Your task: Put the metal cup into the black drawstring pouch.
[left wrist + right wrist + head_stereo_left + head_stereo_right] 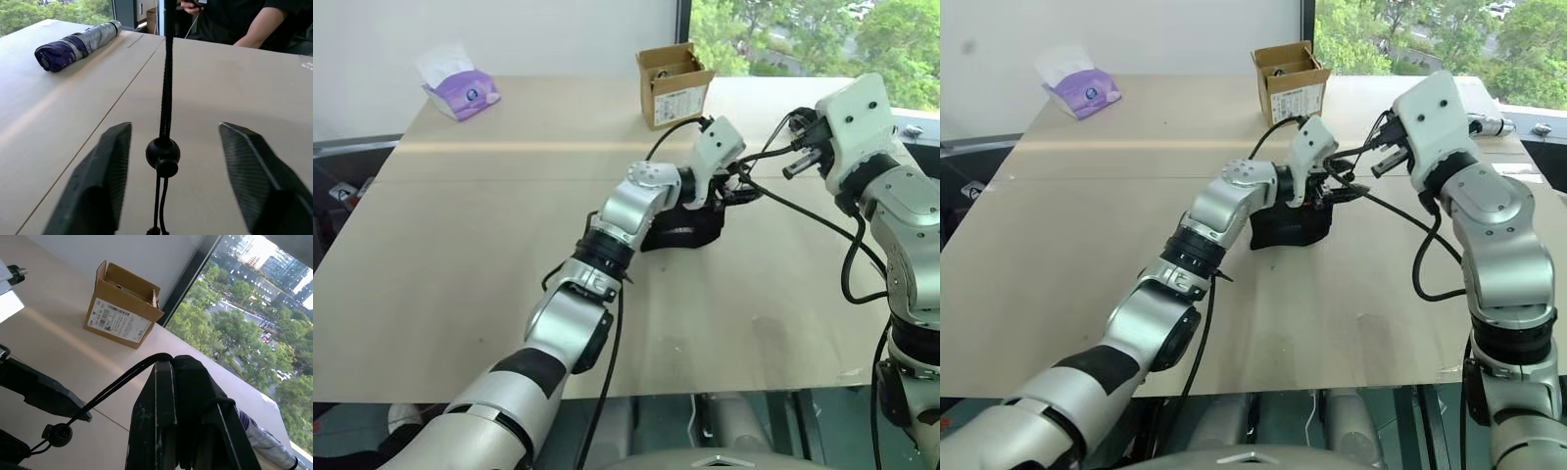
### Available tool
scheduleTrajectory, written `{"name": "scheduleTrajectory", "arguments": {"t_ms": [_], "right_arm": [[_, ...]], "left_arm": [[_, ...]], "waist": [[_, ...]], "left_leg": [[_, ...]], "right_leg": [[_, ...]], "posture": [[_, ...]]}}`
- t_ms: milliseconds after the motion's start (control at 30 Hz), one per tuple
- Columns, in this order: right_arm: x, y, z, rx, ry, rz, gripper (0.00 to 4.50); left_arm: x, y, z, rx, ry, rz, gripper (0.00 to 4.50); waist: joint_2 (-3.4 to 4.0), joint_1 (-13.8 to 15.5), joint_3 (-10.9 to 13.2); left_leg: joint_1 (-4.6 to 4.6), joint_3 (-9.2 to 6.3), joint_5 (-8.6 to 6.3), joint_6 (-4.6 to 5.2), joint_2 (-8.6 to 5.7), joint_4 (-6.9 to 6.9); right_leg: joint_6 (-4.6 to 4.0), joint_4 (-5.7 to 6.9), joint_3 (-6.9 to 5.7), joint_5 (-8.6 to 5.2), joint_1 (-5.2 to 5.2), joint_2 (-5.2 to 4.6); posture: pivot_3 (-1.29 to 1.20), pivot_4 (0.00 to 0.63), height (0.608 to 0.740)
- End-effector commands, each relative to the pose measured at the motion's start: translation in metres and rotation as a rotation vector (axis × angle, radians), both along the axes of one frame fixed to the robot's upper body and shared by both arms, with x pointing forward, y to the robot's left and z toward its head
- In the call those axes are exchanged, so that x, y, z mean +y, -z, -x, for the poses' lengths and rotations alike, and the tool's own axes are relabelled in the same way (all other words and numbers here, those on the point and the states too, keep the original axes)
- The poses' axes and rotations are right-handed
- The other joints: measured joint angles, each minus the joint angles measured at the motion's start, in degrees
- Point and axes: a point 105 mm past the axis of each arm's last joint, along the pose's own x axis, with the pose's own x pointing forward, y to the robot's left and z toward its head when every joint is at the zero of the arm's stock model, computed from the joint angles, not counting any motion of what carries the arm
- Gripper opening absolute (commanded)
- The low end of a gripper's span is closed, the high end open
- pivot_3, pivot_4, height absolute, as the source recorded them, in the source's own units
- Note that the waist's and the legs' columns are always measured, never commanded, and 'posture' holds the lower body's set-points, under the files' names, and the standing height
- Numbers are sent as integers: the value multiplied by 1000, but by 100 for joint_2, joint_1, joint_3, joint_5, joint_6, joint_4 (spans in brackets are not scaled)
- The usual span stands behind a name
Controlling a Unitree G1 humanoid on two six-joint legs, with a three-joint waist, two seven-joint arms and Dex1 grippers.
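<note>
- While the black drawstring pouch point(1290, 224) sits mid-table point(460, 255), the metal cup cannot be made out.
- Behind it stands a cardboard box point(674, 84).
- Left gripper point(168, 171): fingers spread either side of the cord's toggle point(163, 155).
- Right gripper point(168, 364): fingers pressed together, pinching the drawstring cord point(112, 384).

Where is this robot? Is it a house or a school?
Probably an office or lab high in a city building. There is a big plain table, a window looking down on trees and streets, and a cardboard box and a tissue pack on the table.
</note>
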Motion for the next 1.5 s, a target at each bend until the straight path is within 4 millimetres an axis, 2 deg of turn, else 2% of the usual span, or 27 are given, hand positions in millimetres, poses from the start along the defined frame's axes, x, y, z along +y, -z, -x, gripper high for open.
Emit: {"name": "scheduleTrajectory", "arguments": {"t_ms": [33,100,133,267,367,467,567,667,700,1000,1333,1433,1500], "right_arm": [[-1,-11,6,-44,3,18,0],[-3,-10,5,-40,9,17,0],[-4,-10,5,-39,13,15,0],[-15,-16,0,-49,48,-2,0],[-20,-23,-3,-68,51,1,0],[-18,-30,-3,-82,27,1,0],[-15,-30,-2,-82,7,7,0],[-9,-31,0,-85,-20,8,0],[-7,-31,0,-86,-29,7,0],[0,-34,5,-93,-49,1,0],[5,-37,10,-96,-64,-1,0],[5,-37,11,-96,-66,-2,0],[6,-37,11,-95,-67,-1,0]], "left_arm": [[-5,-19,4,-39,34,37,1116],[-3,-14,3,-28,25,21,160],[-2,-10,2,-24,19,9,32],[6,10,1,12,5,-53,32],[9,18,1,34,-8,-61,32],[9,5,2,14,-9,4,32],[11,-13,5,10,4,83,839],[10,-18,5,-9,-6,89,2219],[9,-17,5,-9,-4,85,2443],[1,-6,1,-21,-10,21,2443],[-8,-5,-5,-9,-8,35,2443],[-9,-5,-4,-4,0,35,1606],[-9,-5,-4,-1,8,32,615]], "waist": [[0,0,0],[0,-2,0],[0,-3,0],[0,-5,0],[0,-9,0],[4,-10,2],[4,-10,3],[4,-10,3],[4,-4,3],[4,-2,3],[4,-2,3],[4,-2,3],[4,-3,3]], "left_leg": [[1,0,0,0,0,0],[1,0,0,0,0,0],[1,0,0,0,0,0],[1,0,0,0,0,0],[2,1,0,0,0,0],[2,0,0,0,0,0],[0,0,0,0,0,-1],[0,0,0,0,1,-1],[0,1,0,0,0,-1],[0,1,0,0,0,0],[0,1,0,0,0,0],[0,1,0,0,0,0],[0,0,0,0,0,0]], "right_leg": [[0,1,0,0,0,0],[0,1,0,0,0,0],[0,1,0,0,0,0],[0,1,0,0,0,0],[0,2,1,0,0,0],[0,2,1,0,0,0],[0,1,1,0,-2,0],[0,-1,1,0,-2,0],[0,0,1,0,-2,0],[0,2,1,0,-2,0],[0,1,1,0,-2,0],[0,1,1,0,-2,0],[0,2,1,0,-2,0]], "posture": [[0,150,740],[0,150,740],[0,150,740],[0,150,740],[0,150,740],[0,150,740],[0,150,740],[0,150,740],[0,150,740],[0,150,740],[0,150,740],[0,150,740],[0,150,740]]}}
